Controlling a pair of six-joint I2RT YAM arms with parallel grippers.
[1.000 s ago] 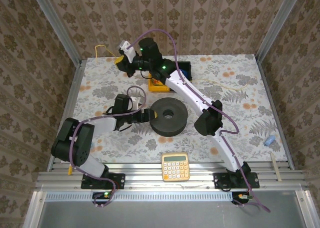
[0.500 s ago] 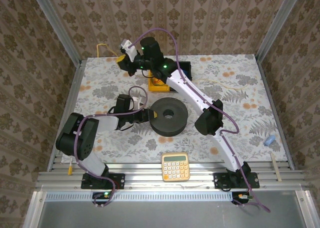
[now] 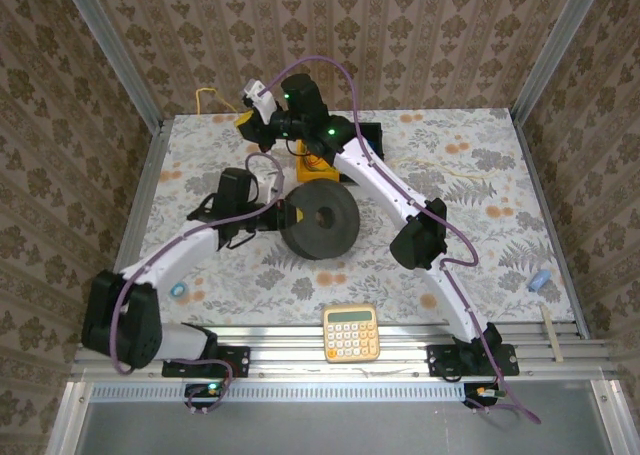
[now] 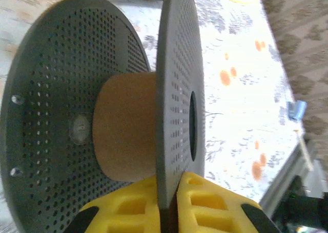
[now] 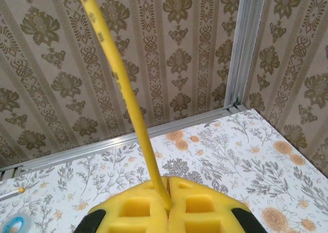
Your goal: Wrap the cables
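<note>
Lifted by its rim, only tilted, spool (image 3: 322, 219) clenched by left gripper (image 4: 169, 205), right gripper (image 5: 167, 206) beyond it clenched yellow cord (image 5: 119, 77)

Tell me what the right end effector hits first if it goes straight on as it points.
Probably the papered wall past the table's edge; apart from the yellow cord the right end effector grips, the way looks free, though depth is unclear.

White arms (image 3: 375, 180) with black joints, looping purple cables (image 3: 345, 72), green lights (image 3: 327, 133), yellow-padded left claw (image 4: 171, 210) and right claw (image 5: 168, 208).
</note>
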